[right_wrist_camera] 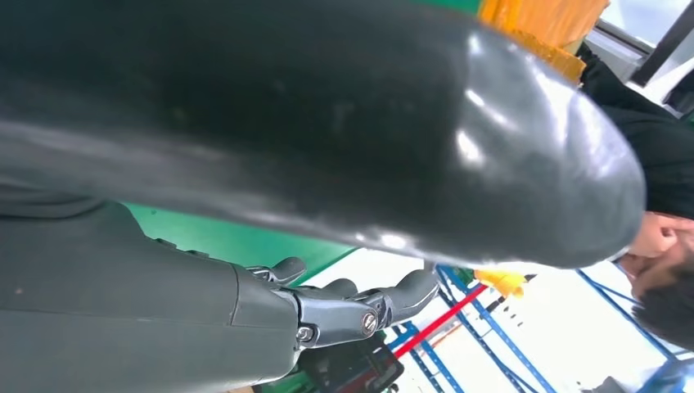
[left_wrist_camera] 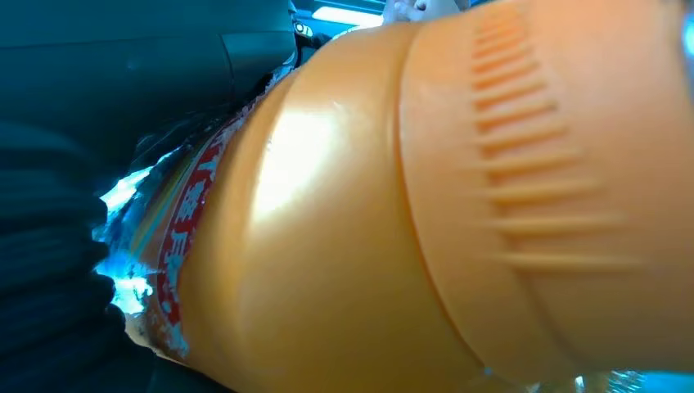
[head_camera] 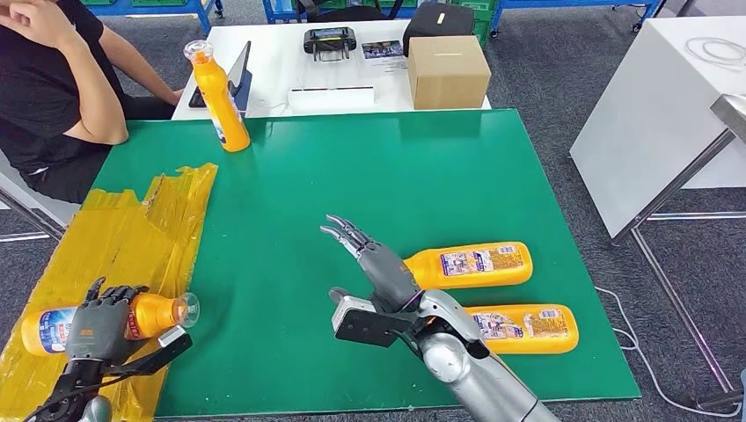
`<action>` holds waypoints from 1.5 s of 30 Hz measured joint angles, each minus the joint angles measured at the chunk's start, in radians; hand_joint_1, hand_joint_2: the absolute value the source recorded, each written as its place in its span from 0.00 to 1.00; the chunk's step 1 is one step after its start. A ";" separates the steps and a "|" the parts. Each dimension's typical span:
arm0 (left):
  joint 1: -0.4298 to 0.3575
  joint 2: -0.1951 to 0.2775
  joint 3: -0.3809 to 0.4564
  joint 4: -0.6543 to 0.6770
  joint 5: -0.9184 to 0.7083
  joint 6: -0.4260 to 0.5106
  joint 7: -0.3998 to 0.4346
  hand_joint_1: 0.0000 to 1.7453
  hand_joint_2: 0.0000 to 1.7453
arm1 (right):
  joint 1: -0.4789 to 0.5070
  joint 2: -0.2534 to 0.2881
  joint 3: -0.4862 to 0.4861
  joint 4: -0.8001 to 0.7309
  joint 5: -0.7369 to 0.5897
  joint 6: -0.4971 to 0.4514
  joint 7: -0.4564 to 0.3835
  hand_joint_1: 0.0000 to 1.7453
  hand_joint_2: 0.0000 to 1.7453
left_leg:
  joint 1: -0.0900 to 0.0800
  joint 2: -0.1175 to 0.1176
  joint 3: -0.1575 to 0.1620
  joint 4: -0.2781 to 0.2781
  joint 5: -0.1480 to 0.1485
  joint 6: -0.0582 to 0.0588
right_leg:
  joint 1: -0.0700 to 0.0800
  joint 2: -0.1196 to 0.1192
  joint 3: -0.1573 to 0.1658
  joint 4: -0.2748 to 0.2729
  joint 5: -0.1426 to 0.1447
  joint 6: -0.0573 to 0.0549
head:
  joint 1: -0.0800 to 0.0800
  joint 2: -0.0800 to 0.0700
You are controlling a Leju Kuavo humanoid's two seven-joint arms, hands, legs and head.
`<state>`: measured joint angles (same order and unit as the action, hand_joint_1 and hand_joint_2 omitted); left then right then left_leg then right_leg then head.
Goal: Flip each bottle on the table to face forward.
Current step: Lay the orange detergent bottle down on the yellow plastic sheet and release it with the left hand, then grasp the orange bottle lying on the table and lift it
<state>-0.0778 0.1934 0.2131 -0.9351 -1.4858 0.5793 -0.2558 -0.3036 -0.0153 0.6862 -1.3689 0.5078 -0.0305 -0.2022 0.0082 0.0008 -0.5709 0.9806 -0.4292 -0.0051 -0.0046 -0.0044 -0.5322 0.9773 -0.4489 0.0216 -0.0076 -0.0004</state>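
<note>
My left hand (head_camera: 98, 321) grips an orange bottle (head_camera: 145, 316) that lies on its side on the yellow sheet at the near left corner, clear cap toward the table's middle. The left wrist view has that bottle (left_wrist_camera: 393, 229) pressed close against the camera. My right hand (head_camera: 374, 259) hovers open over the green mat, fingers straight and pointing away, just left of two orange bottles lying side by side with labels up: a farther bottle (head_camera: 475, 264) and a nearer bottle (head_camera: 528, 327). A fourth orange bottle (head_camera: 218, 97) stands upright at the far left edge.
A crumpled yellow plastic sheet (head_camera: 114, 237) covers the mat's left side. Behind the green mat (head_camera: 352, 176) a white table carries a cardboard box (head_camera: 447, 70), a tablet and a controller. A person in black (head_camera: 53, 79) sits at the far left. Another white table (head_camera: 669, 105) stands at the right.
</note>
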 joint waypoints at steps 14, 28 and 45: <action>0.016 0.042 0.007 0.005 0.181 -0.118 -0.198 0.00 1.00 | -0.014 -0.002 0.007 0.023 -0.005 0.002 -0.006 0.00 0.00 | 0.001 0.002 0.010 -0.004 0.005 -0.005 | 0.001 0.001 0.007 0.001 0.001 -0.003 | 0.000 0.000; 0.224 0.055 0.077 -0.294 0.474 -0.462 -0.429 0.00 1.00 | 0.000 -0.035 -0.004 0.016 0.010 0.007 -0.027 0.00 1.00 | -0.006 -0.004 0.005 -0.004 0.003 -0.003 | -0.006 -0.002 0.002 0.000 -0.004 0.003 | 0.000 0.000; 0.285 -0.179 0.245 -0.695 1.420 -1.098 -0.446 0.00 1.00 | 0.346 -0.176 -0.166 -0.306 0.180 -0.042 -0.080 0.00 1.00 | -0.006 0.000 -0.005 -0.002 0.000 0.003 | -0.007 -0.002 -0.008 -0.004 -0.003 0.005 | 0.000 0.000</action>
<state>0.2075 0.0140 0.4583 -1.6297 -0.0656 -0.5185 -0.7019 0.0422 -0.1908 0.5200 -1.6754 0.6879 -0.0728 -0.2821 0.0018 0.0005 -0.5763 0.9791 -0.4287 -0.0024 -0.0113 -0.0060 -0.5402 0.9731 -0.4518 0.0262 -0.0076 -0.0004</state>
